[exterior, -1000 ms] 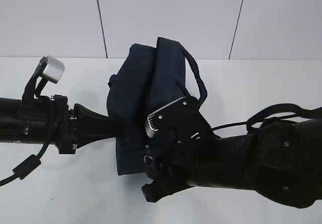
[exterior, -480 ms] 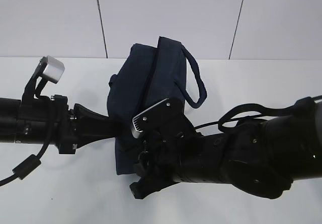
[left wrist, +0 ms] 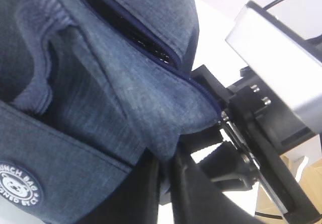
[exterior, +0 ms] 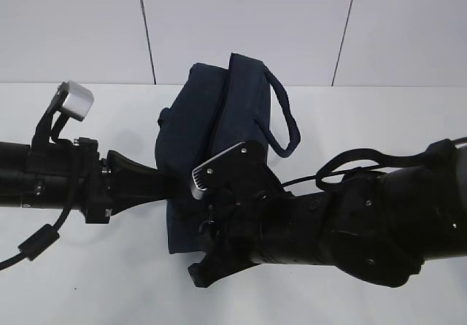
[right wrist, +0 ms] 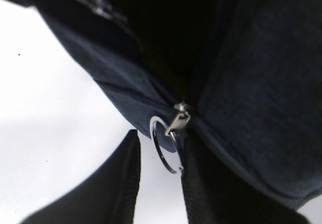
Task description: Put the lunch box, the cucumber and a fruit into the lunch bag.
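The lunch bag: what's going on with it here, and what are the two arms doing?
Both arms are working on the dark blue lunch bag on the white table. The left hand is shut on a fold of the bag's fabric, holding it. The right hand sits at the silver zipper ring, its fingers on either side. The bag's contents can't be seen.

"LUNCH BAG" on a round patch on the lunch bag
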### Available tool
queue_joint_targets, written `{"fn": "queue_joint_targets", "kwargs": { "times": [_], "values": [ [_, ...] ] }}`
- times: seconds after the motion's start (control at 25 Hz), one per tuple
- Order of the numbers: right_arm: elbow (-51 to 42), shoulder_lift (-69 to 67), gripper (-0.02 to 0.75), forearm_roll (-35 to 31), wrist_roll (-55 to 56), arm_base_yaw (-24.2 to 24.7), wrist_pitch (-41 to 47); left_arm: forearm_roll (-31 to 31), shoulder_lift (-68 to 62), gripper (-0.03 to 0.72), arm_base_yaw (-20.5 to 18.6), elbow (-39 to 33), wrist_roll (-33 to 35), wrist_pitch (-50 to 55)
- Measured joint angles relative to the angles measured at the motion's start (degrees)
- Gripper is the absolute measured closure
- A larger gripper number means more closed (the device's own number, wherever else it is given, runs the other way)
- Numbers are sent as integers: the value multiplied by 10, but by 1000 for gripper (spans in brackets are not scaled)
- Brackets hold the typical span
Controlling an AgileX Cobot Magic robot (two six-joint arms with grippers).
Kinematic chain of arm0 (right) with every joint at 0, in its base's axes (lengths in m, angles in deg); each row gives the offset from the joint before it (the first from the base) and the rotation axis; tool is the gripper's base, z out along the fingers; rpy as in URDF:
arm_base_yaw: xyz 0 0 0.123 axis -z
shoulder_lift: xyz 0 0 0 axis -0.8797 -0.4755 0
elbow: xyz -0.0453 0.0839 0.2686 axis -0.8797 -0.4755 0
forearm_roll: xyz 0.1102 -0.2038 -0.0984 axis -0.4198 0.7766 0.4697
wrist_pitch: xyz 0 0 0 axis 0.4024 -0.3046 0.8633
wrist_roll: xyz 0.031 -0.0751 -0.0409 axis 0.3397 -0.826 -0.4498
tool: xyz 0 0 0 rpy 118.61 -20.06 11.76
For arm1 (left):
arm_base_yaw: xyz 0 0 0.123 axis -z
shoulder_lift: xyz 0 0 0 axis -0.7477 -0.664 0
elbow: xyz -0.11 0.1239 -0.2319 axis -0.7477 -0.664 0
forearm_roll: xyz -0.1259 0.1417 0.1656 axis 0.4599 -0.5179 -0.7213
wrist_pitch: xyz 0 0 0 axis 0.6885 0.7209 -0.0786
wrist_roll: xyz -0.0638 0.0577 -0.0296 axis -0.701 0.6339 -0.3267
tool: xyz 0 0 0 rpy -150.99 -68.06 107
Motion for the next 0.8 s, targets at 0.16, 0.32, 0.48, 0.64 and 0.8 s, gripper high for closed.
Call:
{"fn": "queue_joint_targets", "kwargs": {
  "times": [0.16,0.32,0.48,0.64,0.8],
  "values": [
    [0,0,509,-16,0,0,-9,0,0,679,0,0,0,0],
    [0,0,514,-48,0,0,-16,0,0,679,0,0,0,0],
    [0,0,515,-56,0,0,-16,0,0,679,0,0,0,0],
    [0,0,515,-58,0,0,-16,0,0,679,0,0,0,0],
    [0,0,525,-58,0,0,-12,0,0,679,0,0,0,0]
  ]
}}
